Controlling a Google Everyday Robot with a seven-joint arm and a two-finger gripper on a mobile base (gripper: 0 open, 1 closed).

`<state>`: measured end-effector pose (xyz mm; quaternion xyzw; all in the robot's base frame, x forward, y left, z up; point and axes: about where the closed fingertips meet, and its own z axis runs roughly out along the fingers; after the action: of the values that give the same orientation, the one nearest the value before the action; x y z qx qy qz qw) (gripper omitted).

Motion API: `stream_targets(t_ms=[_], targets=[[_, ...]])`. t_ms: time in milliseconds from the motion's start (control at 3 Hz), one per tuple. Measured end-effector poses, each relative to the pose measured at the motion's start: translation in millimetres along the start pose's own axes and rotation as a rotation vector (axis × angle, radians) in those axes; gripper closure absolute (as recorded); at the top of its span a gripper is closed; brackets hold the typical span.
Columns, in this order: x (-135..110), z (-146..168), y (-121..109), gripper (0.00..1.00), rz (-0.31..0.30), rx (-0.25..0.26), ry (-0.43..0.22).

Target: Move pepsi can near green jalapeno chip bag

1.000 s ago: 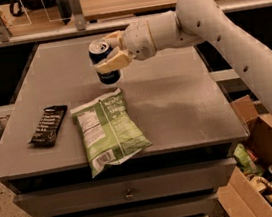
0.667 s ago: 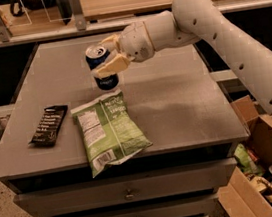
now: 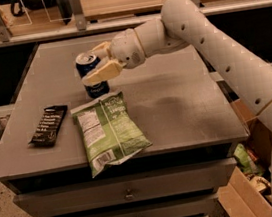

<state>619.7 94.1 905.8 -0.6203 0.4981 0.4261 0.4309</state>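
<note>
The pepsi can is dark blue with a silver top and stands upright just behind the top edge of the green jalapeno chip bag, touching or nearly touching the grey table. The chip bag lies flat near the table's front edge, its bottom corner hanging over. My gripper reaches in from the right and its cream fingers are open around the can's upper half.
A narrow black wrapper bar lies at the table's front left. Drawers sit under the tabletop. An open cardboard box with clutter stands on the floor at the right. A railing and shelf run behind the table.
My gripper has carried the can down and slightly left, toward the top edge of the chip bag. The bag and the black bar have not moved.
</note>
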Motion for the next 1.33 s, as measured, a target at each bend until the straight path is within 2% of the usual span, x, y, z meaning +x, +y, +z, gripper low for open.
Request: stream_targets(t_ms=[333, 667, 1000, 1333], targets=[[6.2, 10.1, 3.8, 0.0, 0.026, -0.013, -0.009], [12.5, 13.3, 4.9, 0.0, 0.04, 0.001, 0.001], [16.4, 2.5, 1.5, 0.0, 0.042, 0.05, 0.043], [23.3, -31.0, -16.2, 0.0, 0.066, 0.168, 0.092]])
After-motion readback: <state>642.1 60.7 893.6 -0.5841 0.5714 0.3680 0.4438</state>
